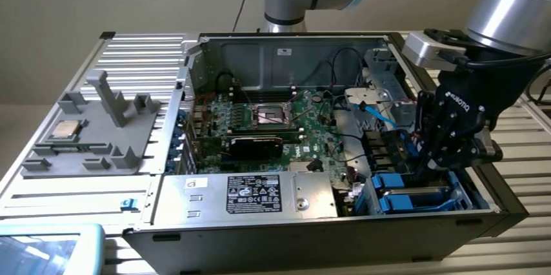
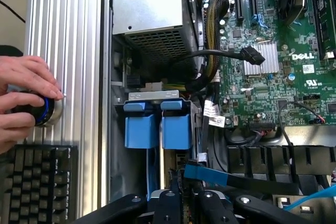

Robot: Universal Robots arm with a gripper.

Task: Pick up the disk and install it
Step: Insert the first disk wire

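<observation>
At the exterior view's left, a chip [image 1: 64,130] lies on a grey tray [image 1: 95,149]; the open case [image 1: 344,226] stands mid-frame. At the right, the pincer [image 1: 427,170] reaches into the case's drive bay, directly above the blue-railed disk [image 1: 415,199] there. The pincer is nearly shut.

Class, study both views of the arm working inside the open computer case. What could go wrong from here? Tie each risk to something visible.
The gripper sits low inside the case with a blue flat cable lying beside it; the cable may get snagged or pinched. A person's hand rests on a knob on the ribbed table next to the case; a sideways swing of the arm might strike it.
</observation>
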